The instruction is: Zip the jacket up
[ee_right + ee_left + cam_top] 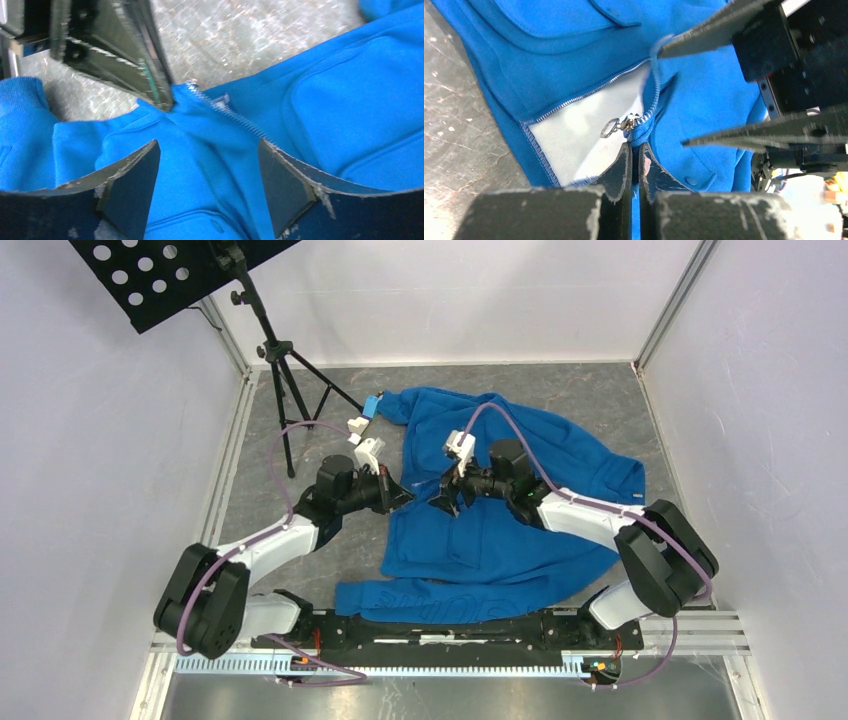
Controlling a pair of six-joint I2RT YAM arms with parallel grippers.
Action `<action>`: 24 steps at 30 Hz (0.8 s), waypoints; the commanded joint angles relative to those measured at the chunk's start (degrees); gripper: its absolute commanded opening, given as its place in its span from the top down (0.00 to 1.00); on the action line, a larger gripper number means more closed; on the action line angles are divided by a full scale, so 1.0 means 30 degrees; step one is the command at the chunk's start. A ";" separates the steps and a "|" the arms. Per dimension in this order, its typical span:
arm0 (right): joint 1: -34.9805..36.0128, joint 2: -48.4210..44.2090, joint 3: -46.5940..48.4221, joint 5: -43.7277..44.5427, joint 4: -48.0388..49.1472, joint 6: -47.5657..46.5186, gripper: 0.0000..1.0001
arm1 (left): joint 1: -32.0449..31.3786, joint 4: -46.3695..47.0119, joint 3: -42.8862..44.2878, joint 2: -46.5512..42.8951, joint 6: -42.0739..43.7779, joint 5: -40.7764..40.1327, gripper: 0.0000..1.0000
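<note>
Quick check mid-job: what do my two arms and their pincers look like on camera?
The left arm and right arm have white links between bulky black joints; a purple cable loops along each. A white camera block sits on each wrist. The left pincer and right pincer are black, with flat tapered fingers scuffed pale at the edges.

L arm [285,537] & R arm [580,515] are covering jacket [500,550] front in top view; zipper [589,92] btm is hiding behind left claw [634,148]; teeth are blurring in right wrist view.
</note>
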 commanded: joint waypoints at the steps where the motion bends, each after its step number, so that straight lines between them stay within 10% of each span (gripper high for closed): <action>1: -0.1144 -0.0050 0.0260 -0.2327 0.2195 0.0836 0.21 | -0.0419 -0.0117 -0.0259 -0.1648 0.2801 -0.1275 0.98; 16: -0.1145 0.3237 0.2143 -0.7312 0.1978 0.3546 0.40 | -0.1400 -0.0158 -0.0953 -0.2981 0.4820 -0.3054 0.98; 21: -0.1146 0.2745 0.1318 -0.7456 0.3828 0.4533 0.72 | -0.1427 0.0326 -0.1462 -0.3552 0.3900 -0.2818 0.94; 24: -0.1147 0.2259 0.0473 -0.7399 0.5398 0.5128 0.99 | -0.1399 0.0534 -0.1741 -0.3935 0.2056 -0.3455 0.72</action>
